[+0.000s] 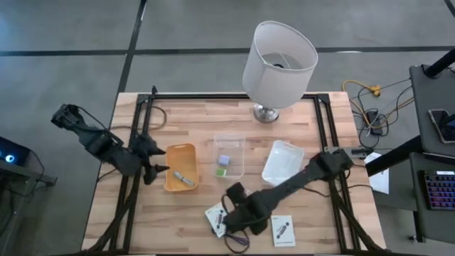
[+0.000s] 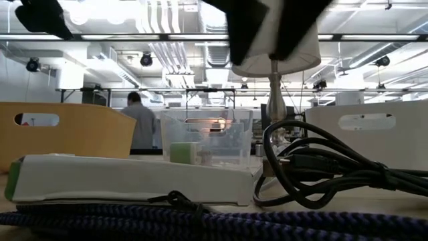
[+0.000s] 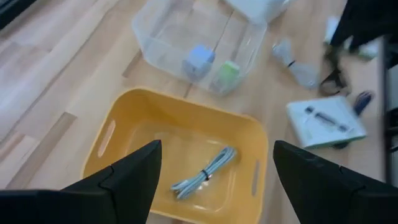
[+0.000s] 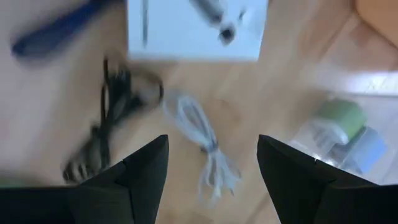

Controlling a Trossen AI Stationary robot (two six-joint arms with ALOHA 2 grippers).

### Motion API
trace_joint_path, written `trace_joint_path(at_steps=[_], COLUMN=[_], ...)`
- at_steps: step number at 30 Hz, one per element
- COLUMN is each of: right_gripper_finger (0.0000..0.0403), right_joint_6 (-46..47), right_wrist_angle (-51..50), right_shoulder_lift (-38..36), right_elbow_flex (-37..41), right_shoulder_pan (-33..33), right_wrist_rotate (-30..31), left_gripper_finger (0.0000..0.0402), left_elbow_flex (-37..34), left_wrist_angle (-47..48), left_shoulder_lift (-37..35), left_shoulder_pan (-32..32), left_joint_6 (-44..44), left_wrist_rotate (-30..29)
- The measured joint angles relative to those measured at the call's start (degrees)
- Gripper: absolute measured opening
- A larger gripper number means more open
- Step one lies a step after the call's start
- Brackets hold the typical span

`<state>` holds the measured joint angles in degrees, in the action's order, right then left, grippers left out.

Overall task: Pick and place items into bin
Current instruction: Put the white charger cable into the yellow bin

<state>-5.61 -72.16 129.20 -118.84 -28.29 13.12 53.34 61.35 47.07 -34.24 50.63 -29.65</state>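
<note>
The right gripper (image 4: 211,165) hangs over the front of the tabletop (image 1: 192,117), fingers spread, nothing between them. Right below it lies a pale cable (image 4: 208,146), coiled loose on the wood, with a dark cable (image 4: 112,118) tangled just beside it. A white card (image 4: 193,28) lies beyond them, and a blue-purple cable (image 4: 56,31) lies near that, blurred. In the high view a second card (image 1: 283,230) lies close by at the front edge.

Over on the left, the left gripper (image 3: 211,180) hovers above the yellow bin (image 3: 124,124), fingers wide apart and empty. One pale cable (image 3: 205,171) already lies in that bin.

Mid-table, the clear bin (image 1: 229,139) holds a lilac block (image 1: 224,160) and a green block (image 1: 222,171), side by side. The white bin (image 1: 283,162) sits to its right, and the lamp (image 1: 279,64) stands at the back edge.
</note>
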Motion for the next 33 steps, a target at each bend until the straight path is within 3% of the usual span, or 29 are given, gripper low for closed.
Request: trace_joint_path(at_steps=[6, 13, 23, 33], right_gripper_finger=[0.0231, 0.023, 0.0222, 0.017], right_joint_6=[-5.8, -10.0, -12.7, -12.7], right_wrist_angle=[12.3, 16.9, 24.2, 27.5], right_shoulder_lift=[-6.1, -7.7, -8.2, -6.8], right_elbow_flex=[15.2, 23.6, 28.4, 30.1], right_shoulder_pan=[1.2, 4.3, 6.1, 6.8], right_wrist_rotate=[-3.2, -7.3, -8.6, -13.7], left_gripper_finger=[0.0292, 0.0292, 0.0292, 0.0292], left_elbow_flex=[0.1, 0.1, 0.1, 0.1], left_wrist_angle=[-1.9, -4.3, -4.4, -4.3], left_shoulder_lift=[3.6, 4.6, 3.1, 2.2], left_shoulder_pan=[0.0, 0.0, 0.0, 0.0], left_joint_6=[0.0, 0.0, 0.0, 0.0], left_wrist_rotate=[-0.7, -0.8, -1.0, -2.5])
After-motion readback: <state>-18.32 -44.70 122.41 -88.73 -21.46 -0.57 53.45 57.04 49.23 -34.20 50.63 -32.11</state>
